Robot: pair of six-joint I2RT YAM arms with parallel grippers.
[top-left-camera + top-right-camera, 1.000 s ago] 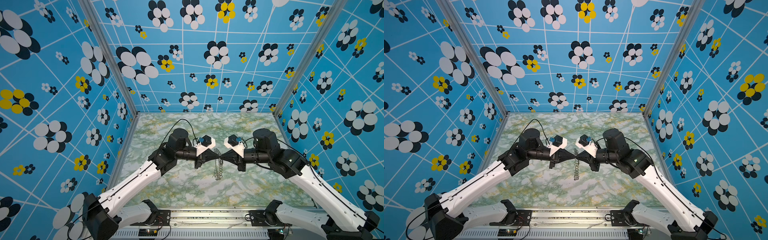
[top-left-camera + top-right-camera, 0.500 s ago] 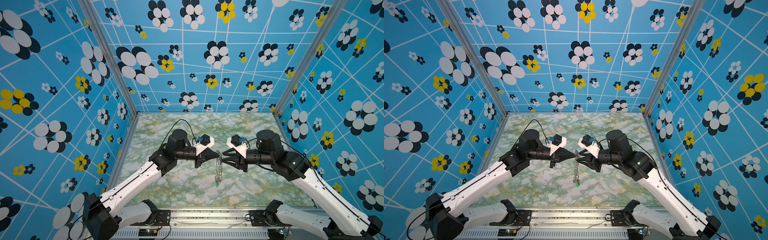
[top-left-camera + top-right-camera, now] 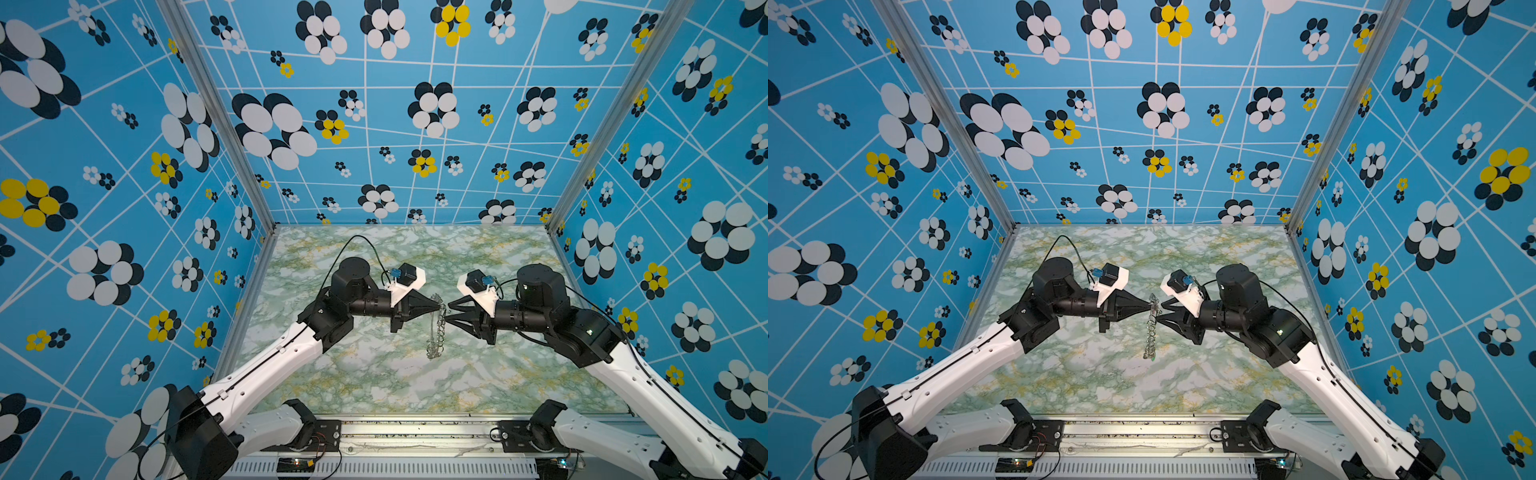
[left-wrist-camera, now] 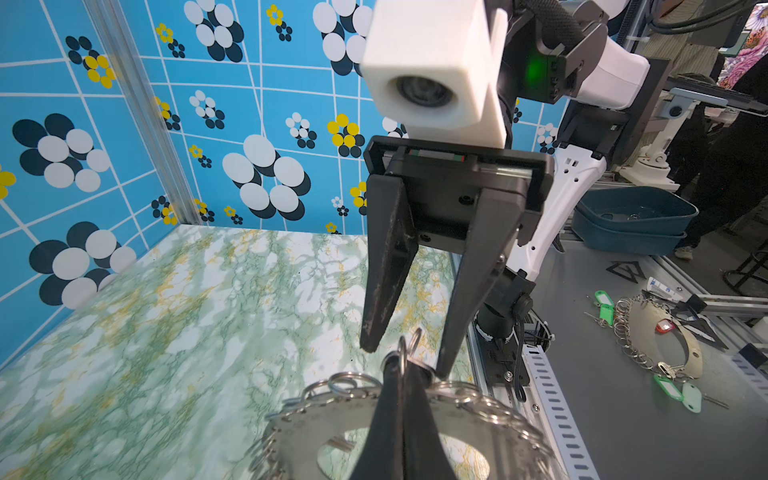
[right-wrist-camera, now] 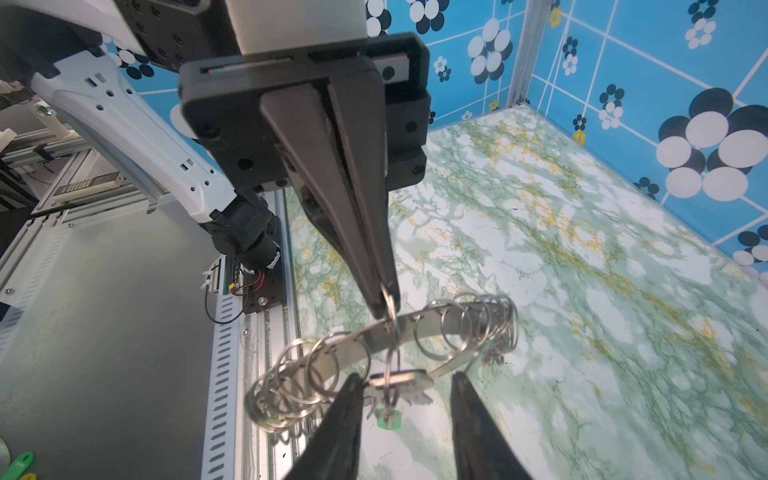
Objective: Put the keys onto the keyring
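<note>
Left gripper [image 3: 439, 309], pressed together, pinches a wire loop of the keyring [image 3: 436, 332] hanging just below it. Right gripper [image 3: 447, 313], spread, hovers beside. Likely mid-threading; next needs a fine, aligned pinch.

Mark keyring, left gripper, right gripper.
keyring [image 3: 437, 332]: in a top view, hanging disc's edge.
left gripper [image 5: 385, 300]: right wrist view, closed tips pinching the keyring.
right gripper [image 3: 447, 312]: in a top view, between open fingertips.

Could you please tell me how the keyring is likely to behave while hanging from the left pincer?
The keyring looks like stiff flat metal, so it should not bend. Hanging by one wire loop in the left pincer, it would likely swing or twist if nudged. Its loose loops may shift and snag.
</note>
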